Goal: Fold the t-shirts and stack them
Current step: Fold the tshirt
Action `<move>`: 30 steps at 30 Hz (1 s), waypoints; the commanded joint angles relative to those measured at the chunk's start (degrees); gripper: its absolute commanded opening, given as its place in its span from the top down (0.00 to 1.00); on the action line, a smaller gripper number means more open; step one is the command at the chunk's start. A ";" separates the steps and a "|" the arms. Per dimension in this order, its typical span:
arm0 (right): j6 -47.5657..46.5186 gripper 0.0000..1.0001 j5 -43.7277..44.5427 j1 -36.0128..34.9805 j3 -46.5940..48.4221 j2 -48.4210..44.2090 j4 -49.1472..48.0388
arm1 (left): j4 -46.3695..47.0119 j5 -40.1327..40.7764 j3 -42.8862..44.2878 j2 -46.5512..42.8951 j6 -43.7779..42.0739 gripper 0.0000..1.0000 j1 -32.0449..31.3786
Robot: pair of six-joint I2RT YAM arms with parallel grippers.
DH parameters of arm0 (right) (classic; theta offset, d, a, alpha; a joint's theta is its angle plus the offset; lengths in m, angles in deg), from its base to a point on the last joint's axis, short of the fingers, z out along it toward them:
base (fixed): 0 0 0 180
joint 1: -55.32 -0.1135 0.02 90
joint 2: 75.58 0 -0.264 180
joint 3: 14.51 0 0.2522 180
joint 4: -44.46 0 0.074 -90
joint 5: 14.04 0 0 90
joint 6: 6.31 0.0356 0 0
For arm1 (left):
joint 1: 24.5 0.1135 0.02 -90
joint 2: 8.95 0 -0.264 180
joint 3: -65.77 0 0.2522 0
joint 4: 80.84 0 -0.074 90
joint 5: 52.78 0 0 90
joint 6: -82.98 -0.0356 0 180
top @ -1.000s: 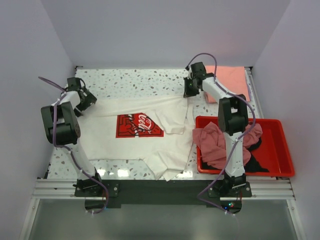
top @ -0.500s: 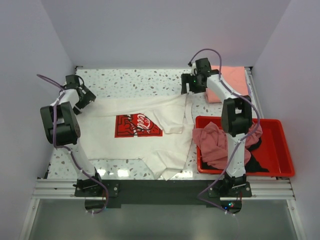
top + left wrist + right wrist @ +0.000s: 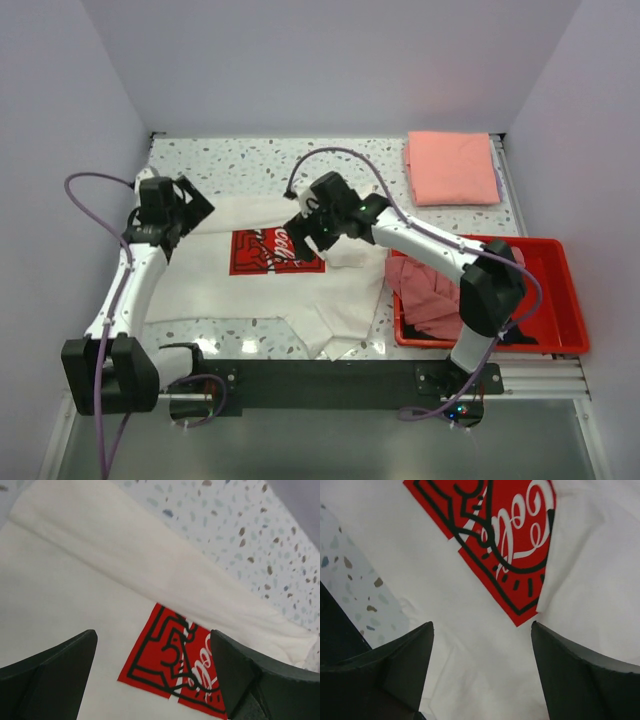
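Observation:
A white t-shirt (image 3: pixel 240 290) with a square red Coca-Cola print (image 3: pixel 262 252) lies spread flat on the table. A white flap covers the print's right corner (image 3: pixel 585 555). My left gripper (image 3: pixel 188 206) hovers open over the shirt's far left part, and the print (image 3: pixel 175 665) shows between its fingers. My right gripper (image 3: pixel 303 220) hangs open just above the print (image 3: pixel 495 540). Nothing is between its fingers. Far right on the table lies a folded salmon-pink t-shirt (image 3: pixel 452 167). A dusty-pink t-shirt (image 3: pixel 425 290) and a black one (image 3: pixel 512 327) lie crumpled in the bin.
The red plastic bin (image 3: pixel 560 262) stands at the near right, and the pink cloth spills over its left wall. Bare speckled table (image 3: pixel 250 160) runs along the far edge behind the white shirt. Side walls close in left and right.
My right gripper opened, let go of the shirt's far right corner and swung left over the print. My left arm shifted so its gripper sits further in over the shirt.

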 commanded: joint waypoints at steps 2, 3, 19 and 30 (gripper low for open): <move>-2.59 0.35 4.09 -2.68 0.05 4.85 2.56 | -0.04 -0.53 -12.91 -4.76 3.74 0.00 -1.92; -2.68 0.40 5.24 -2.94 0.75 7.13 4.05 | 0.23 0.25 -15.45 -5.64 3.91 0.00 -2.01; -6.89 0.64 16.67 -2.86 9.98 20.06 8.02 | 1.29 5.36 -20.75 -2.75 5.58 0.00 -2.01; -7.69 0.70 19.30 -2.60 13.15 23.32 10.03 | 1.73 6.33 -20.83 -0.64 5.59 0.00 -1.92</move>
